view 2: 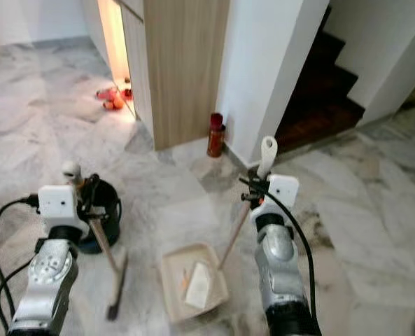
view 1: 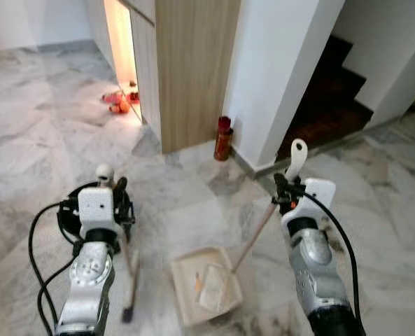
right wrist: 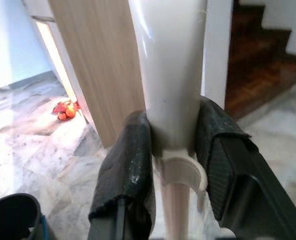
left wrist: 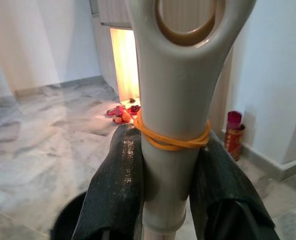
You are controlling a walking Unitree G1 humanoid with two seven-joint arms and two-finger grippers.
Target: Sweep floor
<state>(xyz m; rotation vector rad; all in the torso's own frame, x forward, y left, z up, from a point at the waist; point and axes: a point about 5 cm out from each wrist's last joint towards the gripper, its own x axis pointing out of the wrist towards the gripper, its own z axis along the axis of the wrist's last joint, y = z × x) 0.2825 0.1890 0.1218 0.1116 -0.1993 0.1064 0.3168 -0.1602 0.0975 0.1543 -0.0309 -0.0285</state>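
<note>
Glossy marble floor [view 1: 46, 133]. Left gripper [left wrist: 170, 170] is clamped on the broom [view 1: 129, 280] handle, right gripper [right wrist: 175, 165] clamped on the beige plastic dustpan [view 1: 206, 283] handle, crumpled paper [view 1: 212, 287] inside.

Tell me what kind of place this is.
Most likely a hallway inside a home. The floor is grey-veined marble tile, dark wooden stairs climb behind a white wall, and a wood-panelled cabinet stands beside a lit opening. The left gripper holds a broom, the right gripper a dustpan handle.

Dustpan [view 1: 206, 283] between broom [view 1: 129, 280], right tool [view 1: 290, 187].
</note>
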